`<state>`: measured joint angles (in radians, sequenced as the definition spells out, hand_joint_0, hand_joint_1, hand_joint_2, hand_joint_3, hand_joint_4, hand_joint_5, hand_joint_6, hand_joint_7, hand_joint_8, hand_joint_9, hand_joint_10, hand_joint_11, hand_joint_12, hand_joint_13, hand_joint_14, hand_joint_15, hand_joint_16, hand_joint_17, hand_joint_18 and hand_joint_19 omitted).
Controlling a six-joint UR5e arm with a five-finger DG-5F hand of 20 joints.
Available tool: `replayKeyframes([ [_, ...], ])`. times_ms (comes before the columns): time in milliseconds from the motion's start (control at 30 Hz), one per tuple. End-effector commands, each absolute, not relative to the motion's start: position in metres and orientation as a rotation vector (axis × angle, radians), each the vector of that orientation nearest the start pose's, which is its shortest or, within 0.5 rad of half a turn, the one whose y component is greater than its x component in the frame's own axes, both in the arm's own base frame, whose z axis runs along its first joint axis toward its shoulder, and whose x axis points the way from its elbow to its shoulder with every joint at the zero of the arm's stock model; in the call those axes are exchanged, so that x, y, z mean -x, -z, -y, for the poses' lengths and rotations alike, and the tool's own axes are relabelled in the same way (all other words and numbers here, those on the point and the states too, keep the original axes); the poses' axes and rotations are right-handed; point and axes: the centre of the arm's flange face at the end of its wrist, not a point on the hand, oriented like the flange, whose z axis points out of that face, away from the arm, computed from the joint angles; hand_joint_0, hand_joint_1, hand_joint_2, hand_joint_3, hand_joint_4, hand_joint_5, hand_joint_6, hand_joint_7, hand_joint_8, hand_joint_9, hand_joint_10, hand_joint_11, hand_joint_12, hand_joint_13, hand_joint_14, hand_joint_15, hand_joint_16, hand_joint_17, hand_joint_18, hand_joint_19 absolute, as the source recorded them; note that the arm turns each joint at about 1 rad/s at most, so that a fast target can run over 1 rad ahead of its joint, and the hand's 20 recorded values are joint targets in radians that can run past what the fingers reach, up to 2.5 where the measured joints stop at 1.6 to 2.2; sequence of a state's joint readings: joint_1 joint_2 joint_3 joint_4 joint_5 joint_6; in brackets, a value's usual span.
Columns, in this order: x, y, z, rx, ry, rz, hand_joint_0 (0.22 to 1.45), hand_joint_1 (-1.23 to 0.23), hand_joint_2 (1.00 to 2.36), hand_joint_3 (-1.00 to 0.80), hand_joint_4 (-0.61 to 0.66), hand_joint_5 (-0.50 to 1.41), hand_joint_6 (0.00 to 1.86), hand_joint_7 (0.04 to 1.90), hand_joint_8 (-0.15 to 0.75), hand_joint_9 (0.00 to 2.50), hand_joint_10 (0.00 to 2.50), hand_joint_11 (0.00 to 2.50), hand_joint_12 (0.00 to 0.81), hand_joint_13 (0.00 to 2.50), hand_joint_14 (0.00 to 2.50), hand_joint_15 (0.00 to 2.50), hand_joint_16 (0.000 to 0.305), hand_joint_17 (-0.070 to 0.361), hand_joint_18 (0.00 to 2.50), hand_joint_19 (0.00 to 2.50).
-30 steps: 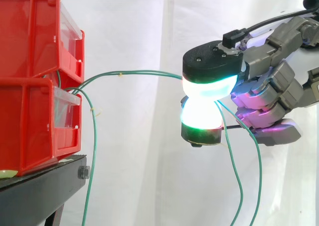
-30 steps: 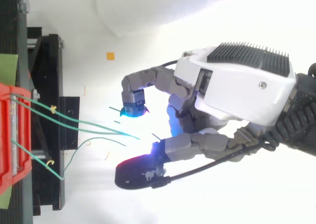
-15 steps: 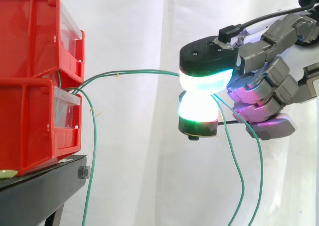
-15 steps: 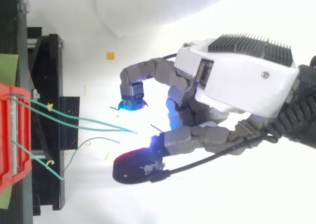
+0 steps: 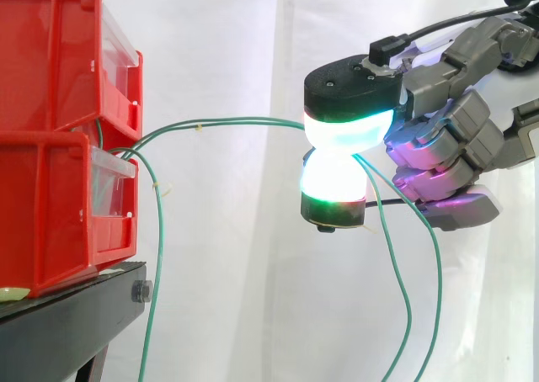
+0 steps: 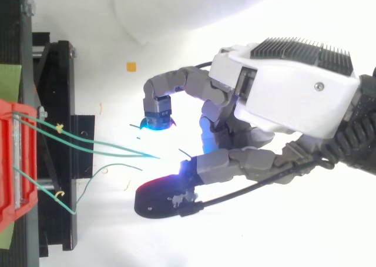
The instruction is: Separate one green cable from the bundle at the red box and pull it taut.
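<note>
A black stand (image 5: 67, 323) before a white curtain (image 5: 227, 54).

Bright, even light on curtain (image 5: 236, 54), faint shadows. Glowing fingers (image 5: 344, 136) blown out white-green. Top view: ground (image 6: 235, 20) washed out by glare.

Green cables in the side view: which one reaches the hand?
The upper cable, running nearly level from the red bins to the hand; the lower cable hangs straight down beside the stand.
</note>
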<state>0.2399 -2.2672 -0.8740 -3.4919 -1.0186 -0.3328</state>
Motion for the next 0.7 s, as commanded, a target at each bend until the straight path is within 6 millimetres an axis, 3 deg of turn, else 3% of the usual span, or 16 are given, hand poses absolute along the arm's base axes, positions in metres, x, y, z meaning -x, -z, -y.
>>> replayKeyframes([
  [0, -0.7341, -0.3658, 0.0119, -1.214, -0.486, -1.456, 0.71, -0.67, 1.00, -0.50, 0.32, -0.01, 0.65, 1.25, 0.246, 1.46, 0.74, 1.84, 0.317, 1.07, 1.46, 1.25, 0.047, 0.106, 1.18, 1.24],
  [667, -0.7347, -0.3622, 0.0045, -1.362, -0.656, -1.364, 0.72, -0.66, 1.00, -0.50, 0.33, -0.01, 0.66, 1.25, 0.241, 1.48, 0.73, 1.84, 0.323, 1.08, 1.46, 1.26, 0.047, 0.106, 1.20, 1.23],
])
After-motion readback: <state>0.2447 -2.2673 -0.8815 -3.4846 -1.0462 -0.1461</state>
